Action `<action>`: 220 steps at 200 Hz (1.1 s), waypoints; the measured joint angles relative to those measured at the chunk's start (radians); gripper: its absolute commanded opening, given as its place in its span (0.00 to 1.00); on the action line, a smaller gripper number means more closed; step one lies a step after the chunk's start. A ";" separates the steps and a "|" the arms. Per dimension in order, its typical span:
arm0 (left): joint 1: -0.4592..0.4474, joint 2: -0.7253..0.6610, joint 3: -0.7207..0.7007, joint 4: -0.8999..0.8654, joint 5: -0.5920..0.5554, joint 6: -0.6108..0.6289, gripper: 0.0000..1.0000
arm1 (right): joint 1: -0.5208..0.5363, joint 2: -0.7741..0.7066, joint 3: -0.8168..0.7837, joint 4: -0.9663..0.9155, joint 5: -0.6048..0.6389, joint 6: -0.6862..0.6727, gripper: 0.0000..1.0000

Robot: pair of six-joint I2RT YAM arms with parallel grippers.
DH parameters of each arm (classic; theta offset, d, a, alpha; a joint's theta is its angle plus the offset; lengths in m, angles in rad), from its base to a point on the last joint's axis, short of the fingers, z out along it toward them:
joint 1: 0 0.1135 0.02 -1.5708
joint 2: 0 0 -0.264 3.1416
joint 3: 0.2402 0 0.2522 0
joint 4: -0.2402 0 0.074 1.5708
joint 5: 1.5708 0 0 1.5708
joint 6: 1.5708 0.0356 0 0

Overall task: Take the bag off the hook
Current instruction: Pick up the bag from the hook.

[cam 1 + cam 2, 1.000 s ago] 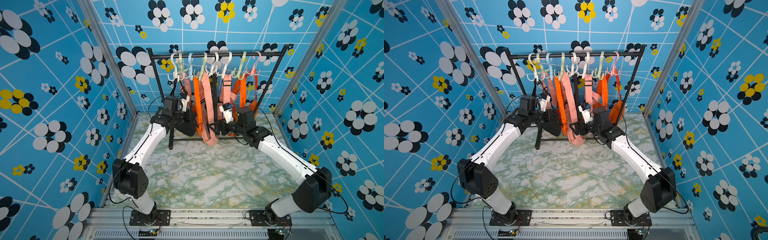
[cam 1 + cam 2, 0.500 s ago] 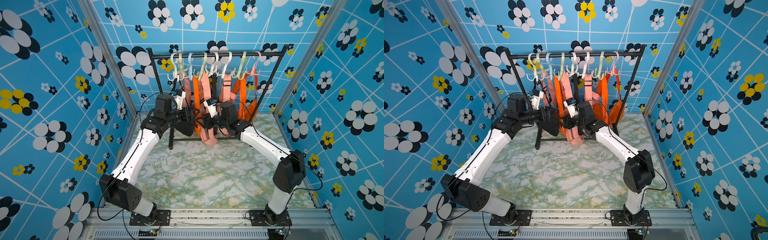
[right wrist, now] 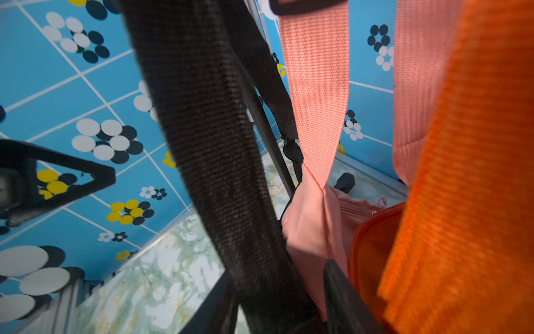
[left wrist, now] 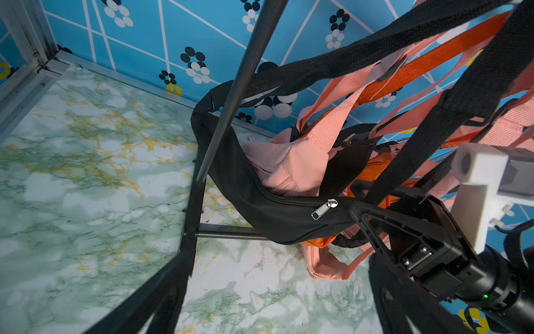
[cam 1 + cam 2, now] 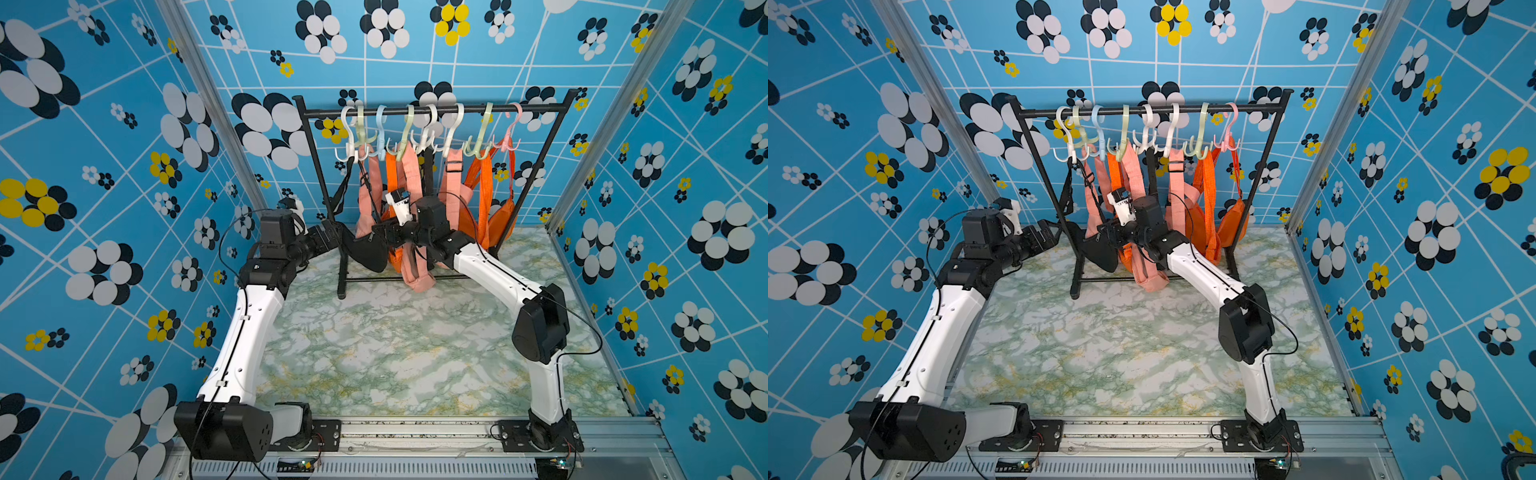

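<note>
Marble desk, rack at twelve o'clock. Right gripper jaws pinch the strap of the black bag; left gripper jaws wide. Advised: lift strap over the hook tip.

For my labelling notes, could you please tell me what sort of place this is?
Probably a robot test cell: blue flower-patterned wall panels enclose a green marble-print tabletop, two white-and-black robot arms are bolted to an aluminium base rail, and a black metal hanging rack stands inside.

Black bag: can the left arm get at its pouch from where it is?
Probably yes, narrowly: the left gripper, jaws open, is beside the black bag, but the rack's side post stands between them, so it must reach around.
</note>
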 measured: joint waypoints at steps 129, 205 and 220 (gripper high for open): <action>-0.136 0.293 0.422 -0.035 -0.100 0.184 0.99 | -0.002 -0.412 -0.124 -0.141 0.138 -0.108 0.00; -0.171 0.418 0.560 -0.061 -0.076 0.203 0.65 | -0.057 -0.447 -0.159 -0.209 0.121 -0.086 0.00; -0.172 0.425 0.572 -0.063 -0.061 0.207 0.41 | -0.076 -0.447 -0.163 -0.215 0.095 -0.064 0.00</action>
